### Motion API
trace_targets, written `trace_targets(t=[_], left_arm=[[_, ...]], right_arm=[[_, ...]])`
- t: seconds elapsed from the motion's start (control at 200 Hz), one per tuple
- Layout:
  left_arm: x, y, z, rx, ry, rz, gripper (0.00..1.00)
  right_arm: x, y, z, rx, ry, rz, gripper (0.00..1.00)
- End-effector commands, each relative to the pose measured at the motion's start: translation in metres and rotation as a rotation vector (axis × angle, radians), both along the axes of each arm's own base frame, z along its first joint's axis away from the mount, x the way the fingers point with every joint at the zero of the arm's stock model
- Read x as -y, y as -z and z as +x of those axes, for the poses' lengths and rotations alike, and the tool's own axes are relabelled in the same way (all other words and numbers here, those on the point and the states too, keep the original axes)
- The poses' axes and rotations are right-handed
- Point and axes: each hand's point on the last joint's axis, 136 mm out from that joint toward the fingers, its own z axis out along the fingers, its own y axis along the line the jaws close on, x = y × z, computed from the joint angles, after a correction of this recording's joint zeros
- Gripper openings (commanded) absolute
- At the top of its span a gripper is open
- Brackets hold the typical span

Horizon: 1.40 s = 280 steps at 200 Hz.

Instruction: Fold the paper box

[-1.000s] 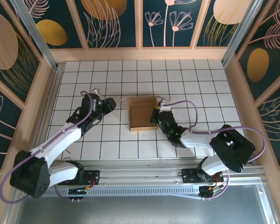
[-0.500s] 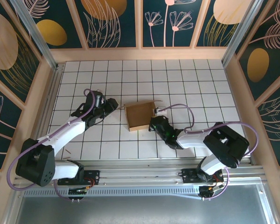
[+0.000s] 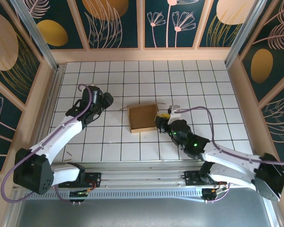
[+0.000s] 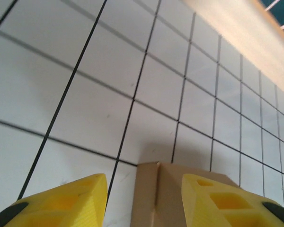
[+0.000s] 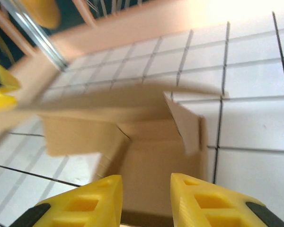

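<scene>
**Mid-fold: walls up, one flap loose**

My right gripper [image 5: 145, 189] has its jaws narrowly parted and empty, just beside the box [image 3: 143, 118] at its 3 o'clock. My left gripper [image 4: 143, 182] is half open and empty, well apart at 10 o'clock. The box sits mid-table [image 3: 180, 80]. I judge the flap [image 5: 184, 123] needs regripping and tucking next.

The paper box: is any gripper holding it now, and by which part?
Nothing seems held. The left gripper is open, apart from the paper box. The right gripper is at its right wall, jaws parted, not clamping.
</scene>
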Motion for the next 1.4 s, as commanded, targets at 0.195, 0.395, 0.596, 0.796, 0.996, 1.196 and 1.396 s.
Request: trace_targets(t=[0.195,0.395,0.596,0.796,0.996,1.196,1.396], left_arm=[[0.015,-0.074,-0.014,0.189,0.214,0.061,0.45],[0.009,-0.095,-0.033,0.263,0.234,0.067,0.46],[0.003,-0.081,-0.036,0.232,0.216,0.089,0.48],[0.011,-0.061,-0.03,0.193,0.233,0.064,0.48],[0.018,-0.033,-0.027,0.112,0.249,0.042,0.48],[0.041,-0.005,-0.037,0.046,0.359,-0.048,0.48],[0.065,0.041,-0.051,-0.067,0.429,-0.169,0.48]], right_arm=[[-0.047,-0.108,0.064,-0.128,-0.284,-0.02,0.22],[-0.085,-0.046,0.072,-0.343,-0.409,-0.126,0.17],[-0.088,0.03,0.038,-0.474,-0.434,-0.141,0.17],[-0.077,0.1,0.01,-0.572,-0.399,-0.165,0.17],[-0.066,0.132,0.012,-0.563,-0.344,-0.312,0.23],[-0.081,0.078,0.023,-0.465,-0.366,-0.232,0.27],[-0.042,0.077,0.048,-0.466,-0.194,-0.183,0.27]])
